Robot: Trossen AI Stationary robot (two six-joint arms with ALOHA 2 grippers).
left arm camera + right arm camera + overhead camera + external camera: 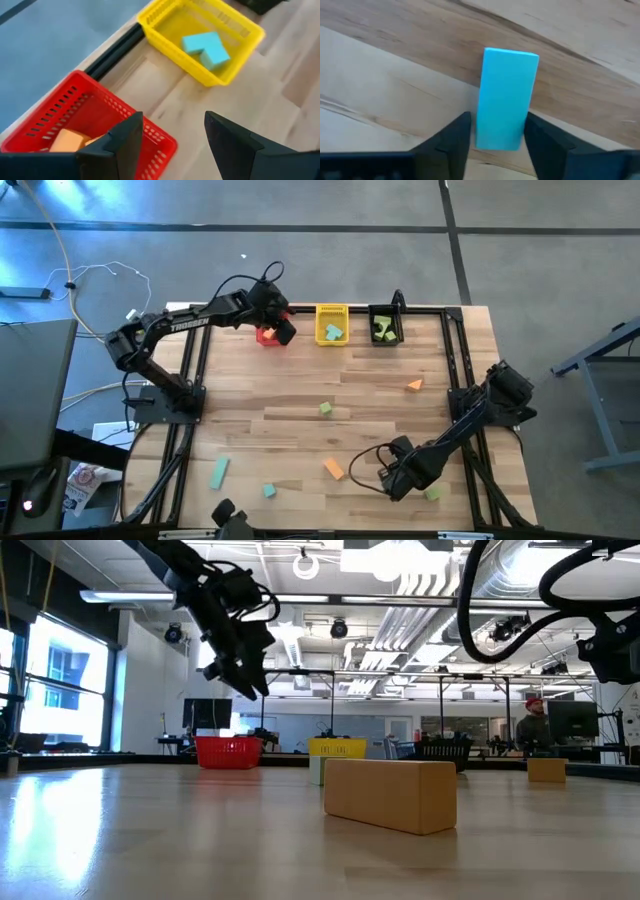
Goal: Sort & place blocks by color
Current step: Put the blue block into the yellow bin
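Left gripper (170,145): upper centre-left of the high view, above the red bin (268,335); fingers part open, nothing between them. Red bin holds orange blocks (70,141).

Yellow bin (331,310), top centre: holds teal blocks (206,47).

Black bin (385,311), just right of it: holds green blocks (384,330).

Right gripper (495,132): lower right of the high view; fingers straddle a teal bar (505,97) lying on the table (300,395), contact with its sides cannot be told.

Loose blocks on table: orange bar (333,469), lower centre; green cube (326,409), centre; orange wedge (415,385), right; teal bar (219,472) and teal cube (269,491), lower left.
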